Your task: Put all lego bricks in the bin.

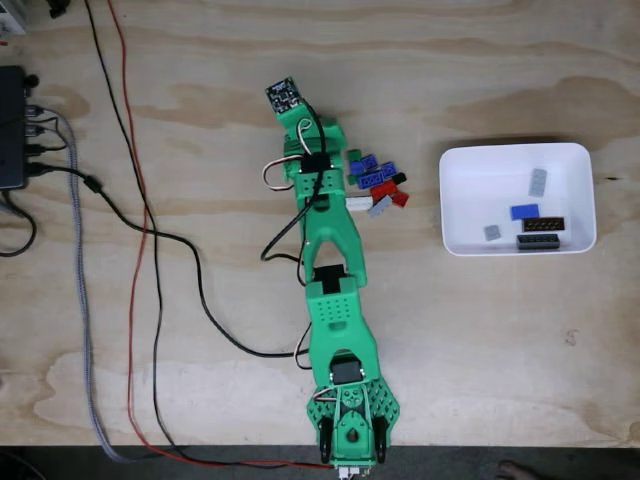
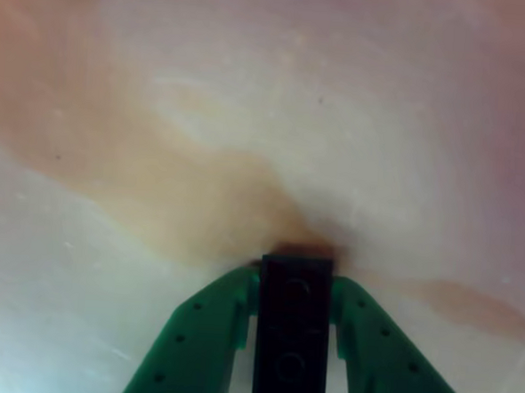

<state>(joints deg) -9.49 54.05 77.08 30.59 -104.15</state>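
Fixed view, looking straight down on a plywood table [image 1: 480, 340]: the green arm [image 1: 335, 300] reaches from its base at the bottom edge up toward the middle, ending near a small circuit board [image 1: 283, 96]. Just right of the arm's upper part lies a tight cluster of bricks [image 1: 377, 182], blue, green, red, black, white and grey, touching or nearly touching one another and lying right beside the arm. Well to the right sits the white bin [image 1: 455, 205], holding a light grey brick [image 1: 539, 181] near its middle, a blue brick [image 1: 524, 212] below that, a small grey brick [image 1: 492, 232] toward its lower left, a brown brick [image 1: 545, 225] and a dark one [image 1: 538, 242] along its lower wall. Cables run over the left side of the table: a red cable [image 1: 133, 250], a black cable [image 1: 160, 245] and a braided grey one [image 1: 84, 300], with a dark box [image 1: 12, 125] at the left edge. The other view looks down between the fingers [image 2: 191, 344] at the wood: the gripper [image 2: 292, 341] is clamped on a black brick [image 2: 292, 336], which stands lengthwise between the two green fingers, studs facing the camera, its far end close to the wood. Whether the brick touches the surface cannot be told.
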